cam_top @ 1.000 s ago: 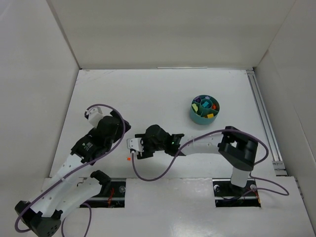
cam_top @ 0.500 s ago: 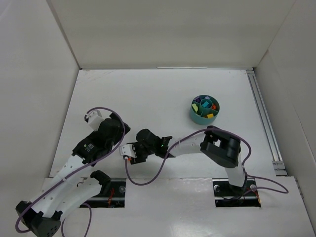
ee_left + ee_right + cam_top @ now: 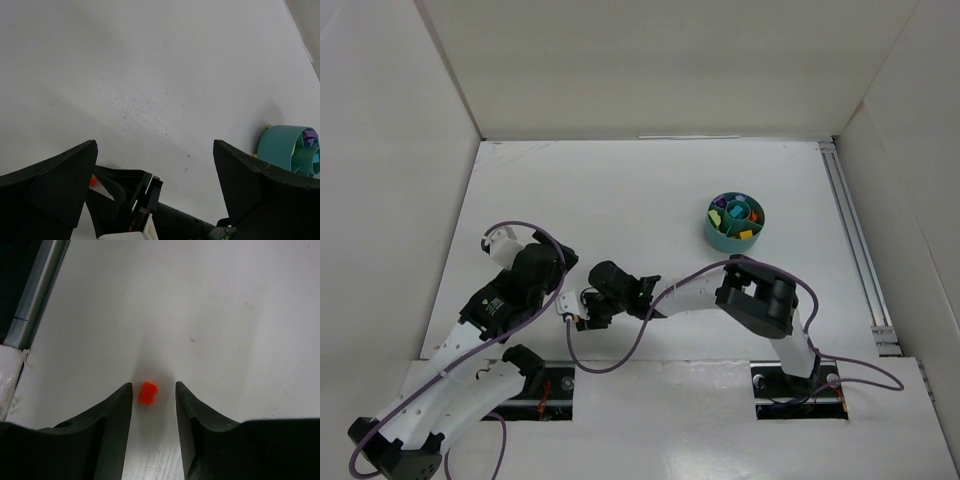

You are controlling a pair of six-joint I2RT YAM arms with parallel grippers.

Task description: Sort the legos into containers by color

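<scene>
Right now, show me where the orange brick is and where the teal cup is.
orange brick (image 3: 148,393), right wrist view, middle of its top face.
teal cup (image 3: 280,148), left wrist view, on its outer wall.

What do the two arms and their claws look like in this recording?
The left arm and right arm have white links with black joint housings, and a purple cable loops along each. The left claw and right claw have broad black fingers.
</scene>
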